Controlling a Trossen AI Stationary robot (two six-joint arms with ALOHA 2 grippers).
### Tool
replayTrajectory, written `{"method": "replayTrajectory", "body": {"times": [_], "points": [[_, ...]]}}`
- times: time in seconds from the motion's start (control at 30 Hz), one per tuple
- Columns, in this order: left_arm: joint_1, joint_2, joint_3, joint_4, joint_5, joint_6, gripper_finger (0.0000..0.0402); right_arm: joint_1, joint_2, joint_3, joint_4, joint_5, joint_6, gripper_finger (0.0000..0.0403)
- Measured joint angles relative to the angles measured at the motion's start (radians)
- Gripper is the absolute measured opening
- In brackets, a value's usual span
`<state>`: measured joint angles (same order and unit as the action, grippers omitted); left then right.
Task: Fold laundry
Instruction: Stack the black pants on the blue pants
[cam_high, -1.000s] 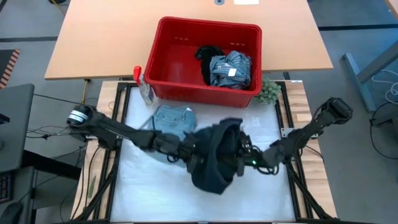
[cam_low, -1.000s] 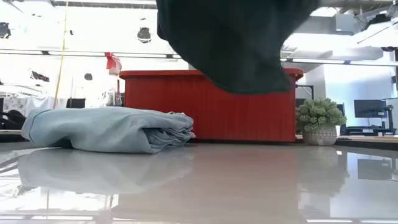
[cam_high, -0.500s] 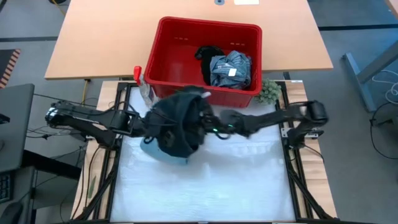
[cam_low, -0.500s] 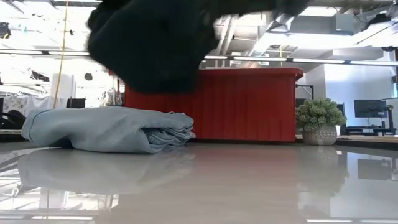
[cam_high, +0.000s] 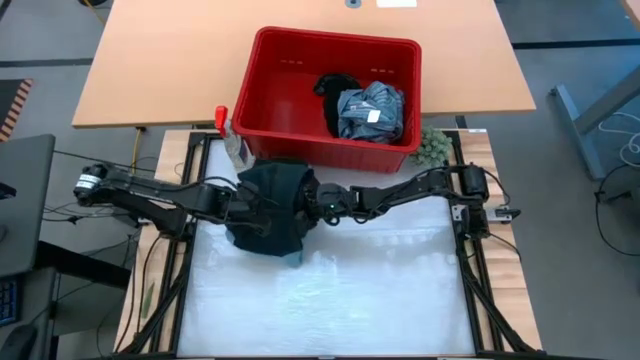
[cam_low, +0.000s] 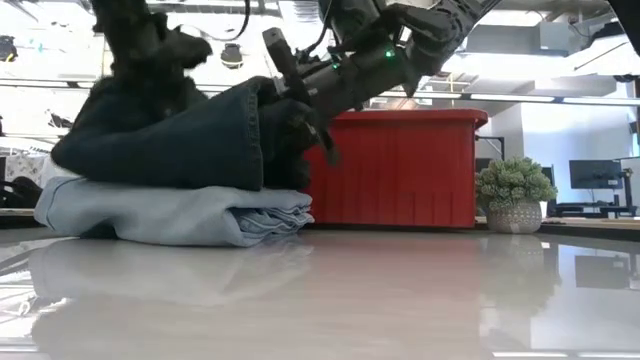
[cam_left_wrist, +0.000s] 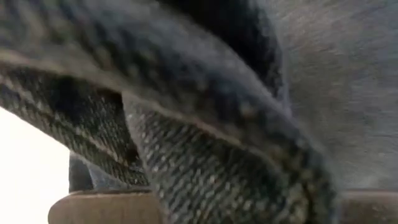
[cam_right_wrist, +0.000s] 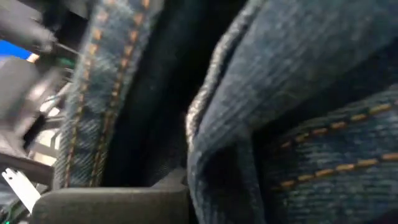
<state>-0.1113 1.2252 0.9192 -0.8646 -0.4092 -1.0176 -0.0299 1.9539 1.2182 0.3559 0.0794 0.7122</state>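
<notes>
1. Denim fills both wrist views: the left wrist view shows coarse dark weave, and the right wrist view shows folds with orange stitching, with a finger of each gripper visible along the bottom.
2. From above, the left gripper (cam_high: 243, 205) is buried at the left edge of the dark jeans (cam_high: 272, 203) and its fingers are hidden; it is closed, with the cloth bunched around it, so it appears clamped on the jeans.
3. The right gripper (cam_high: 312, 203) meets the jeans' right edge. In the low view its fingers (cam_low: 300, 100) sit nearly together, pinching the fabric.
4. The light blue garment (cam_low: 170, 212) is mostly covered from above; the low view shows it folded flat under the jeans.
5. The white table (cam_high: 330, 300) is glossy and mirrors the pile. Behind it stands the red basket (cam_high: 285, 95), resting on a wooden table (cam_high: 160, 70), with a small green plant (cam_high: 434, 147) at the basket's right corner.
6. Inside the basket lie a grey-blue garment (cam_high: 372, 108) with a white tag and a black garment (cam_high: 335, 90) just beside it.
7. The jeans are navy, folded into a thick bundle, lying on top of the light blue garment at the table's back left, just in front of the basket.
</notes>
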Motion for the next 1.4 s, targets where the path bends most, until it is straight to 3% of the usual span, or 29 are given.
{"method": "replayTrajectory", "body": {"times": [0.13, 0.23, 0.37, 0.47, 0.6, 0.73, 0.83, 0.97, 1.1, 1.27, 1.4], "points": [[0.011, -0.003, -0.068, 0.040, 0.019, -0.024, 0.0006, -0.011, 0.000, 0.000, -0.040, -0.049, -0.002, 0.0090], [0.011, -0.003, -0.071, 0.036, 0.023, -0.015, 0.0006, -0.029, 0.000, 0.001, -0.052, -0.132, -0.006, 0.0175], [0.016, -0.003, -0.065, 0.032, 0.024, 0.000, 0.0006, -0.081, -0.042, 0.030, -0.166, -0.383, -0.029, 0.0293], [0.022, -0.003, -0.065, 0.027, 0.032, 0.005, 0.0006, -0.091, -0.142, 0.055, -0.351, -0.339, -0.101, 0.0342], [0.025, -0.003, -0.065, 0.028, 0.036, 0.012, 0.0007, -0.097, -0.278, 0.088, -0.609, -0.155, -0.221, 0.0355], [0.036, -0.011, -0.065, 0.028, 0.063, 0.028, 0.0007, -0.102, -0.364, 0.090, -0.580, -0.105, -0.210, 0.0344], [0.036, -0.048, -0.064, 0.027, 0.055, 0.021, 0.0016, -0.064, -0.369, 0.090, -0.359, -0.087, -0.209, 0.0332], [0.036, -0.144, -0.063, 0.040, 0.035, 0.040, 0.0049, -0.031, -0.258, 0.090, -0.042, -0.084, -0.184, 0.0301], [0.036, -0.235, -0.063, 0.028, 0.009, 0.039, 0.0087, -0.020, -0.090, 0.117, 0.100, -0.062, -0.163, 0.0215], [0.036, -0.334, -0.062, -0.017, 0.004, 0.055, 0.0118, 0.000, 0.057, 0.178, 0.120, 0.025, -0.244, 0.0035], [0.036, -0.430, -0.062, -0.079, 0.010, 0.029, 0.0128, -0.007, 0.140, 0.195, 0.116, 0.032, -0.231, 0.0024]]}}
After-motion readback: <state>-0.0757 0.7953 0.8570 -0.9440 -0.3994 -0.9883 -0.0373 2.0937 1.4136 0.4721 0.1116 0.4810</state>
